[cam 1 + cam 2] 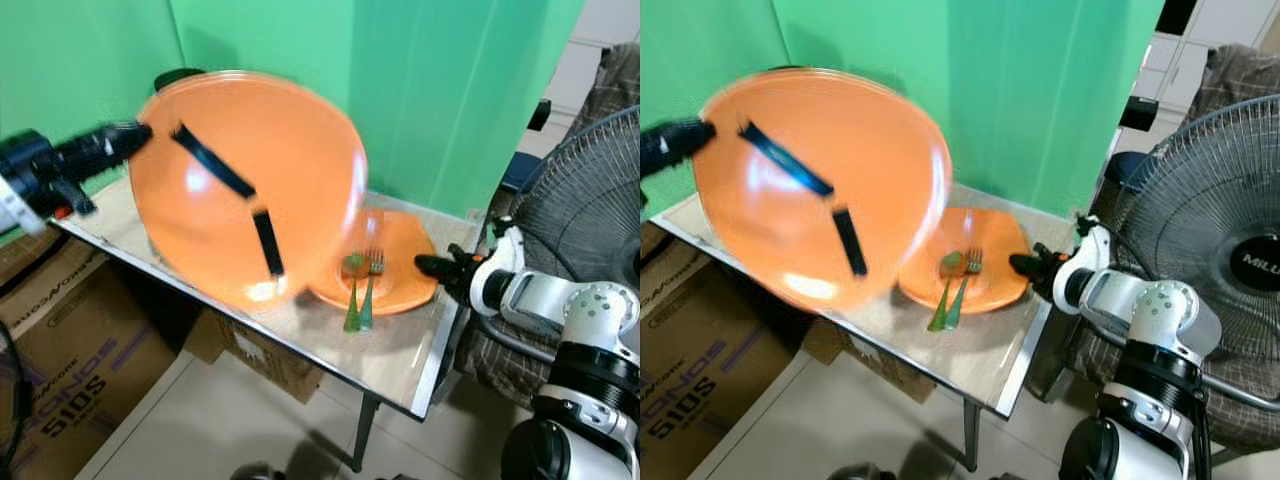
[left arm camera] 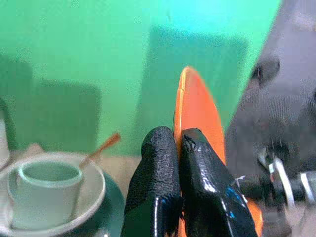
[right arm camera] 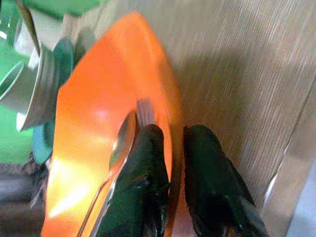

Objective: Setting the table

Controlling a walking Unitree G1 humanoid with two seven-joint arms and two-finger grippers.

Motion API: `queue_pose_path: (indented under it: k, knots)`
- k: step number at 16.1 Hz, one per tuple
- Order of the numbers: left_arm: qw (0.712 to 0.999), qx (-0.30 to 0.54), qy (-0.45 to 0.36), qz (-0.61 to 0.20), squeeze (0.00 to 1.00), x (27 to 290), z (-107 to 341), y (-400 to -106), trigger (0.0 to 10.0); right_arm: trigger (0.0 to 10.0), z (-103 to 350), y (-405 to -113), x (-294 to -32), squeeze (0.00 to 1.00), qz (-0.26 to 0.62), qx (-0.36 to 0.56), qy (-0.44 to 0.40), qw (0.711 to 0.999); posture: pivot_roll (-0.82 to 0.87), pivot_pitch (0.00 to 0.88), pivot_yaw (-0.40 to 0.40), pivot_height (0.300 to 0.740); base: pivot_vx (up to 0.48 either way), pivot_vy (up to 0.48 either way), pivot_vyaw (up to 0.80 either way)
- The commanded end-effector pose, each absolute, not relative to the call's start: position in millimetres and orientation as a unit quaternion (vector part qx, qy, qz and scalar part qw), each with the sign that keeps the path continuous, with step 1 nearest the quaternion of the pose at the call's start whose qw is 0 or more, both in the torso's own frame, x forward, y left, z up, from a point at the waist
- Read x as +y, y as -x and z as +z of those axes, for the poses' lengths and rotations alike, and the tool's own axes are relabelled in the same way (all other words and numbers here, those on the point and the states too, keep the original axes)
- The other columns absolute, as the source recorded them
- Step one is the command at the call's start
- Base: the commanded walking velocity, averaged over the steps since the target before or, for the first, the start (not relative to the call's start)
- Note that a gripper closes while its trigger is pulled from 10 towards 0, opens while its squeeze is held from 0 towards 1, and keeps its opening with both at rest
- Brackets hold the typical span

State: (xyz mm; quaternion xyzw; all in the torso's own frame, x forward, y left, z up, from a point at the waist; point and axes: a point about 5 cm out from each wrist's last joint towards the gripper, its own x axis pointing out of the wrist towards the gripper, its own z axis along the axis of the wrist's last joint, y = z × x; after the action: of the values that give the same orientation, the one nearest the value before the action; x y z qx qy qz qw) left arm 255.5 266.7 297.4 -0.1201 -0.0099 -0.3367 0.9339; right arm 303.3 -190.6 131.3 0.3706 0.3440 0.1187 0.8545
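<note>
Left gripper (image 2: 173, 148), fingers pressed together on the rim of a raised orange plate (image 1: 250, 180) above the table (image 1: 400, 350). Right gripper (image 3: 170, 148) pinches the second plate's (image 1: 400, 265) right rim; fork (image 1: 370, 290) and spoon (image 1: 353, 290) lie across it.

Head stereo downward, wrists close-up

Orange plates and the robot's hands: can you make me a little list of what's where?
raised plate: orange, tilted up above the table, pinched at its rim by the left gripper
second plate: orange, lying on the table
on the second plate: green fork and spoon
right gripper: fingers either side of the second plate's rim
cup on saucer: by the green backdrop
</note>
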Motion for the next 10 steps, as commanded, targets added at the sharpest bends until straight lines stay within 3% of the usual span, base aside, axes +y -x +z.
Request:
queue_pose_path:
  k: [1,3,5,10]
  knots:
    - [0.933,-0.05,0.127,-0.334,0.0,268,308,-257,0.0,10.0,136,-306,-197,1.0,0.116,0.321,-0.357,0.869,0.06,0.0,0.018,0.74,0.0,0.0,0.0]
    - [0.924,-0.058,0.149,-0.348,0.0,263,306,-264,0.0,10.0,147,-309,-208,1.0,0.105,0.268,-0.255,0.923,0.05,0.0,0.025,0.74,0.0,0.0,0.0]
    - [0.92,-0.059,0.158,-0.353,0.0,259,302,-270,0.0,10.0,155,-310,-216,1.0,0.103,0.224,-0.224,0.943,0.05,0.0,0.029,0.74,0.0,0.0,0.0]
    - [0.889,-0.062,0.241,-0.384,0.0,239,276,-290,0.0,10.0,189,-302,-240,1.0,0.137,0.062,-0.254,0.955,0.04,0.0,0.036,0.74,0.0,0.0,0.0]
